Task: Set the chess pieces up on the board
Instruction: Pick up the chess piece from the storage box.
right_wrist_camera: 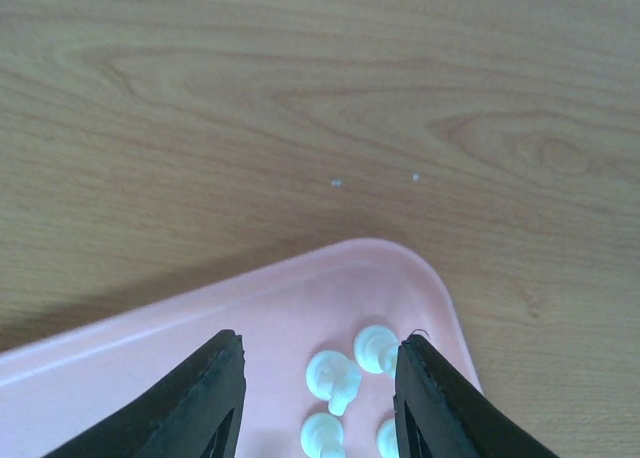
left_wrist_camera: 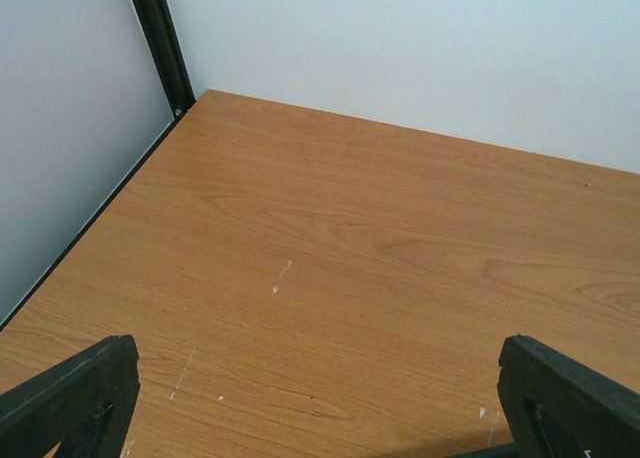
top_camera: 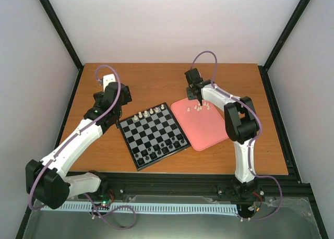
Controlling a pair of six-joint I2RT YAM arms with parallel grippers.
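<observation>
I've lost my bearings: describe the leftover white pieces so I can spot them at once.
Find the pink tray, right of the chessboard on the wooden table. Near its far edge, beneath the closing right gripper, sits a small cluster of white pieces. Unlike the white row on the board's far edge, these sit loose on pink, not on checkered squares.

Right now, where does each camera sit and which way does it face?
Top view: above and behind the arms, looking down on the table, board and pink tray; left arm and right arm show.
Left wrist view: on the left wrist, facing across bare wood to the wall; the open left gripper shows.
Right wrist view: on the right wrist, looking down at the tray corner and white chess pieces; the closing right gripper shows.
Shared: top and right wrist views both show tray and pieces.
</observation>
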